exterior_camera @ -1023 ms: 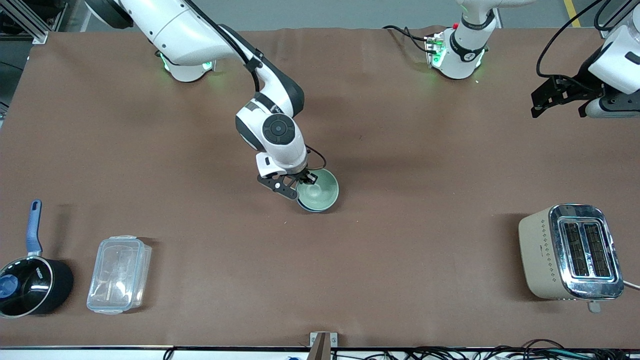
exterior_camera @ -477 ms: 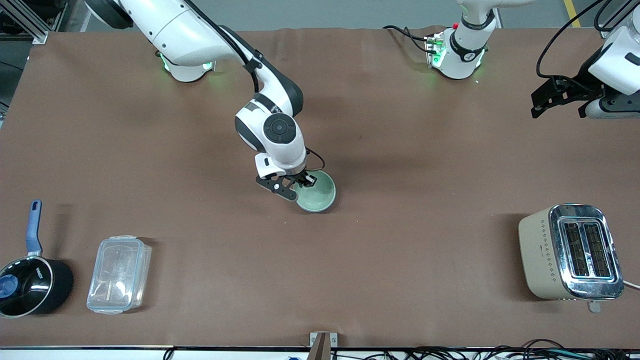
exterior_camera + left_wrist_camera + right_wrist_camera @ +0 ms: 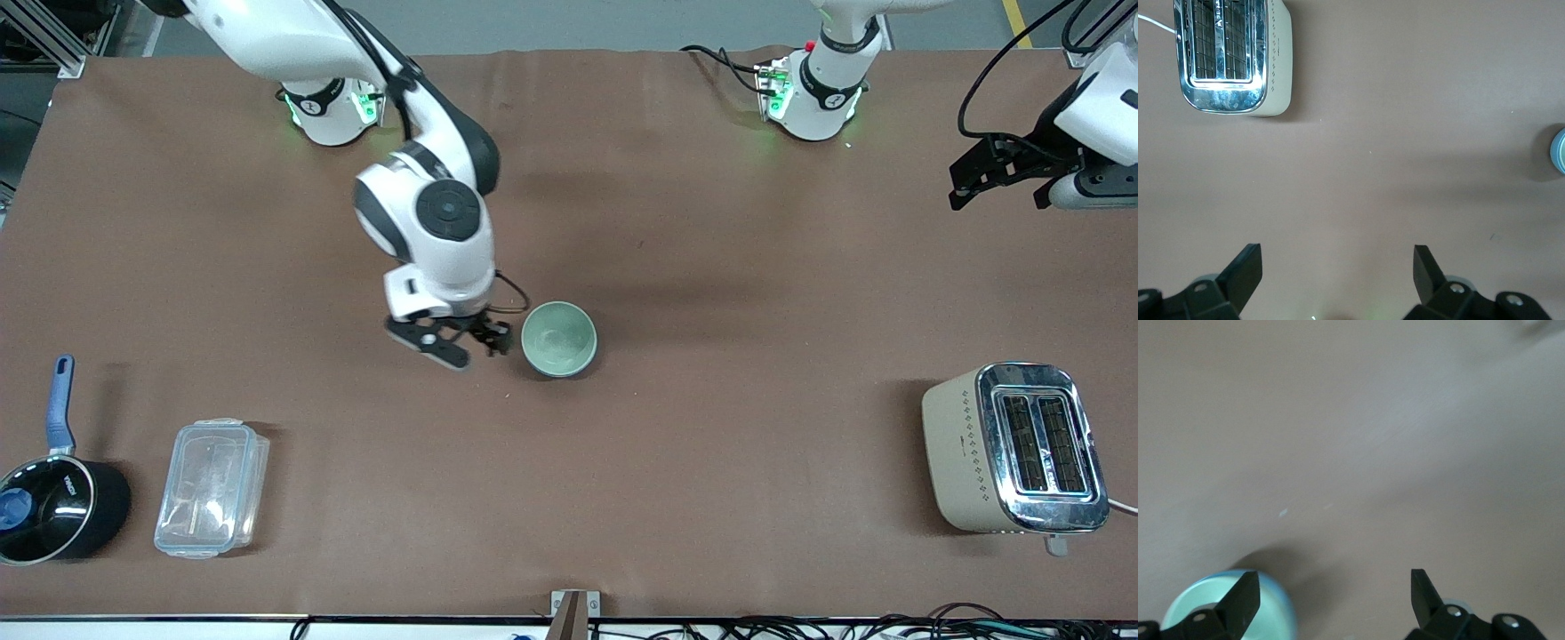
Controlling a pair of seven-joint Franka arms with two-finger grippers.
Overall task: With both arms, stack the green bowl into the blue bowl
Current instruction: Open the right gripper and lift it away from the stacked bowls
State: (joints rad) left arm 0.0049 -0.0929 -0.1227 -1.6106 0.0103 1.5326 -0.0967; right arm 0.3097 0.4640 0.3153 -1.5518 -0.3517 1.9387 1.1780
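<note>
The green bowl [image 3: 558,338], nested in the blue bowl [image 3: 1286,613] at mid-table, has been released. The right gripper [image 3: 464,345] has been drawn off the rim toward the right arm's end, its fingers spread and empty. The stack appears seated (only a blue edge shows). The left gripper [image 3: 1000,171] waits, fingers spread, above the toaster [image 3: 1013,449] end.

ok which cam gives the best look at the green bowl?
Front view: the green bowl shows whole, rim and inside, beside the right gripper. Right wrist view catches only part of it at the picture's edge. Left wrist view shows just a sliver of the stack, cut off.
</note>
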